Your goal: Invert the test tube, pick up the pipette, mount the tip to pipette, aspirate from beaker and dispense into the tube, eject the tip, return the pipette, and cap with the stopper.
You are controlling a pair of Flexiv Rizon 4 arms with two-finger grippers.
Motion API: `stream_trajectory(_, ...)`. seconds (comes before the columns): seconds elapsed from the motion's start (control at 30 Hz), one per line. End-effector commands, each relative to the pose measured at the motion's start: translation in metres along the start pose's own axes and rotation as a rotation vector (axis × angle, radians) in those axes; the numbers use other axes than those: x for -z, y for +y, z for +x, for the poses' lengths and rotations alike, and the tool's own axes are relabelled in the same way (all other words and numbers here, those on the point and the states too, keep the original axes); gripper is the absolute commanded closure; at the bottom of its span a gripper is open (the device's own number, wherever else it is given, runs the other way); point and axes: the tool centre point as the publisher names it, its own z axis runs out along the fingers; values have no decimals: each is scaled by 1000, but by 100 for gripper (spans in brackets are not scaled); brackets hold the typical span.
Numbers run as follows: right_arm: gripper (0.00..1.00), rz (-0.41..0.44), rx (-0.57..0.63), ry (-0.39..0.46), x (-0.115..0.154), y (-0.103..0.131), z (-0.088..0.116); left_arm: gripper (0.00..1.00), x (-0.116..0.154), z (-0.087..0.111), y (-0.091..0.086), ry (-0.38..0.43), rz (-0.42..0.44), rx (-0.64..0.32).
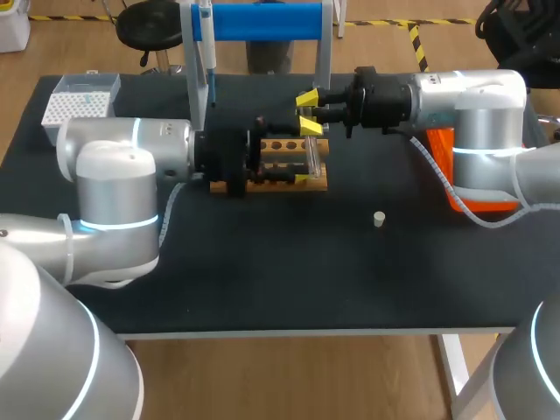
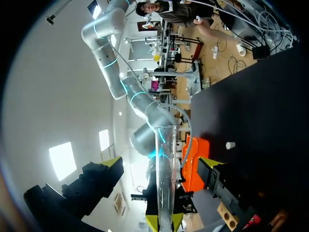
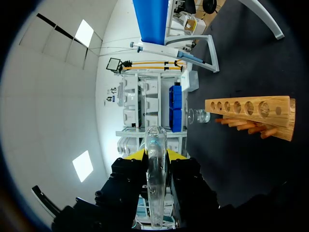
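A clear test tube (image 1: 311, 156) is held level above the wooden rack (image 1: 289, 182), with my right gripper (image 1: 309, 114) shut on one end of it. In the right wrist view the tube (image 3: 157, 164) sits between the yellow tips of the right gripper (image 3: 157, 154). My left gripper (image 2: 161, 163) is open wide, one finger on each side of the tube (image 2: 164, 145) without touching it. The pipette (image 1: 207, 52) hangs on its stand behind the rack. A small white stopper (image 1: 378, 219) lies on the mat. A glass beaker (image 3: 198, 116) stands beyond the rack (image 3: 251, 108).
A white tip box (image 1: 83, 101) sits at the back left corner. An orange object (image 1: 442, 149) lies under my right arm. The stand's white frame (image 1: 325, 52) with its blue bar rises right behind the two grippers. The black mat (image 1: 289, 271) stretches toward the front edge.
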Motion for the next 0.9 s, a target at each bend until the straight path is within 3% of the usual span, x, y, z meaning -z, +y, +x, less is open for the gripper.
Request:
stream_trajectory(0.03,100,0,0,-2,0,0,1,1,-6,2,1,-5,-3,-2)
stream_trajectory(0.2,100,0,0,-2,0,0,1,23,-6,2,2,-13,-4,-1)
stream_trajectory(0.67,100,0,0,-2,0,0,1,30,-8,2,2,-41,-4,-18)
stream_trajectory(0.9,100,0,0,-2,0,0,1,47,-10,1,3,-37,4,-24)
